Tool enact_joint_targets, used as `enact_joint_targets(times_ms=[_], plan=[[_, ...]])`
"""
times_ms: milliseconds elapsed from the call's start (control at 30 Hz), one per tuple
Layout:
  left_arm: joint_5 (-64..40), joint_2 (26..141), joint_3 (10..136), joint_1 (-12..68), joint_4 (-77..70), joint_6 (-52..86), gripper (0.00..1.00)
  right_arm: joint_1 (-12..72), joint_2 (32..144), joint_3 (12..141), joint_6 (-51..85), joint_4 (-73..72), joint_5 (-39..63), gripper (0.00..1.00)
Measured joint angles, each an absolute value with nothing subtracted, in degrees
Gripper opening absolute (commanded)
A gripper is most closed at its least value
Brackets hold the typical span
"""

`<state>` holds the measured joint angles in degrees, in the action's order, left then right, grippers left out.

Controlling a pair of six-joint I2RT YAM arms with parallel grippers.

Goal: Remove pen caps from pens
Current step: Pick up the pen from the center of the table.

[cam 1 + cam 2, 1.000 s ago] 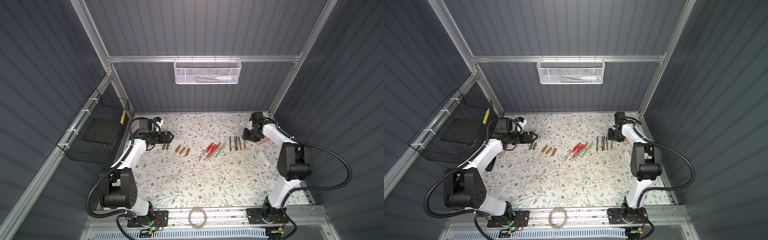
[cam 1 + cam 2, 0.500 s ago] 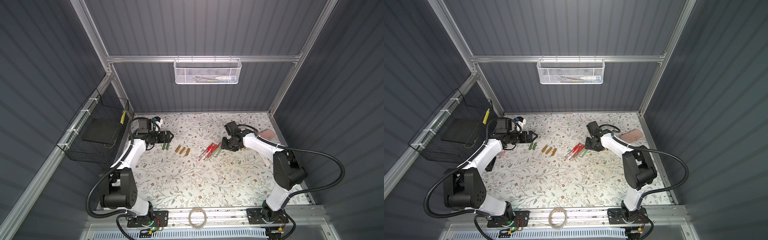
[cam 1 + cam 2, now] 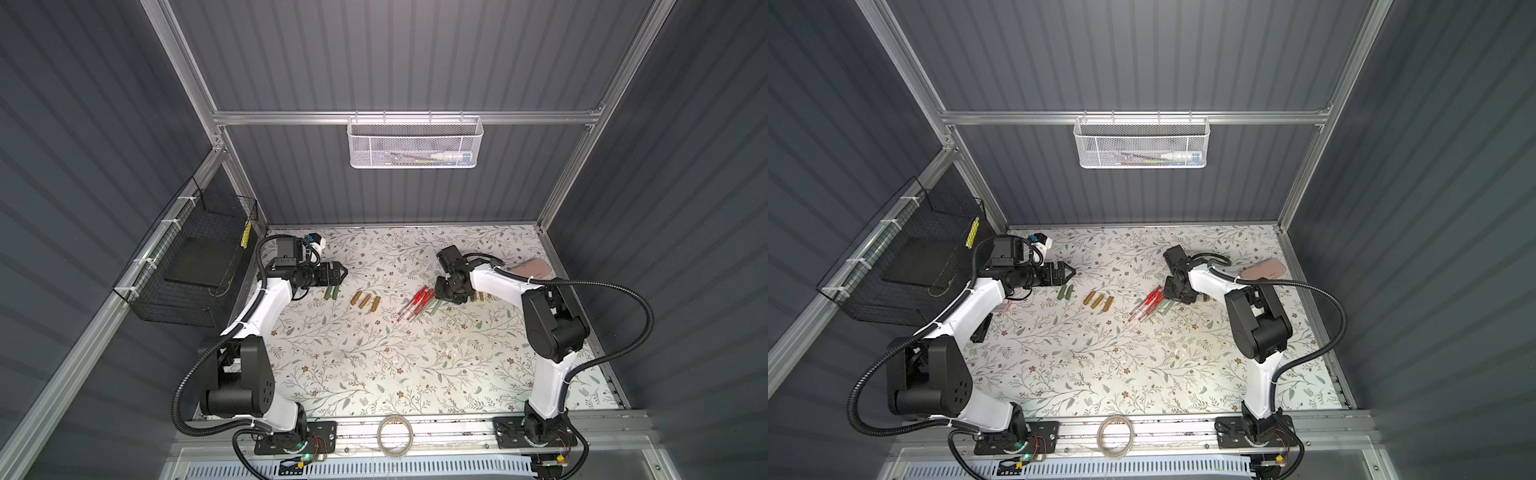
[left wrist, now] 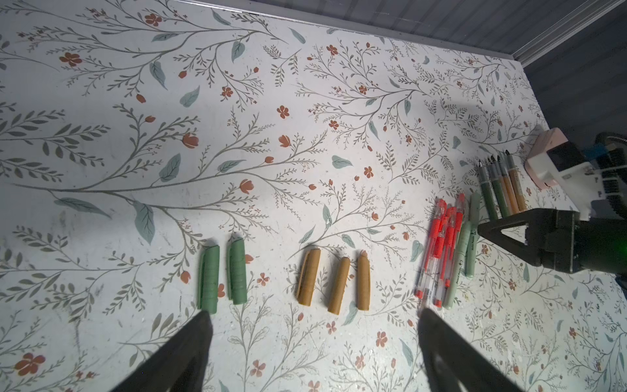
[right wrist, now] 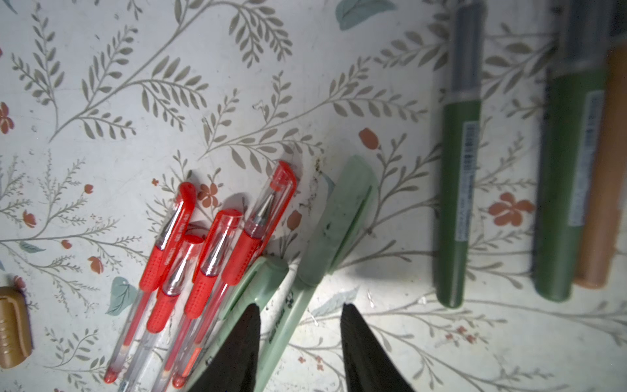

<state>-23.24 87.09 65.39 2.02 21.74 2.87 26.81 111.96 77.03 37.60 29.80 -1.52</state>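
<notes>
Wide open with nothing held, the left gripper [image 3: 343, 274] is seen at the left of the desk [image 3: 374, 365], beside the two dark green caps [image 4: 208, 278]; one of its fingers [image 4: 190, 349] is shown with its tip just beside a cap's end. Three golden-brown caps [image 4: 339, 283] are laid in a row next to those, all off their pens and flat on the desk. Mid-desk, the right gripper [image 5: 298, 307] is positioned low over the capped group: its fingers [image 5: 356, 349] are part open, and a pale green pen [image 5: 336, 217] is straddled, its barrel passing between the tips, close to one of them. No clamp is seen; contact cannot be told. A second pale green pen [image 5: 261, 278] is partly hidden under that tip. Both are still capped. The red-capped pens [image 5: 244, 258] are bunched just beside them, caps on. Uncapped dark green pens [image 5: 458, 203] and golden-brown pens [image 4: 518, 190] are lined up to the right of the right gripper, near the pink case [image 3: 534, 268].
</notes>
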Motion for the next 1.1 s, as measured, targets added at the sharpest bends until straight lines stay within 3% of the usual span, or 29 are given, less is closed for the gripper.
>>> enact_joint_targets(times_ms=[233, 633, 867, 1100], plan=[[-23.2, 87.1, 65.4, 1.9, 21.7, 3.2, 0.95, 27.3, 113.8, 77.7, 37.6, 30.1, -1.6, 0.37], [-23.5, 87.1, 65.4, 1.9, 21.6, 3.5, 0.95, 29.0, 112.6, 74.4, 38.6, 29.1, -2.8, 0.22], [-23.7, 87.1, 65.4, 1.9, 21.3, 3.7, 0.95, 30.1, 110.1, 70.8, 39.2, 27.8, -3.5, 0.04], [-25.5, 87.1, 65.4, 1.8, 21.3, 3.7, 0.97, 30.4, 106.2, 67.6, 39.4, 29.6, -5.2, 0.0]])
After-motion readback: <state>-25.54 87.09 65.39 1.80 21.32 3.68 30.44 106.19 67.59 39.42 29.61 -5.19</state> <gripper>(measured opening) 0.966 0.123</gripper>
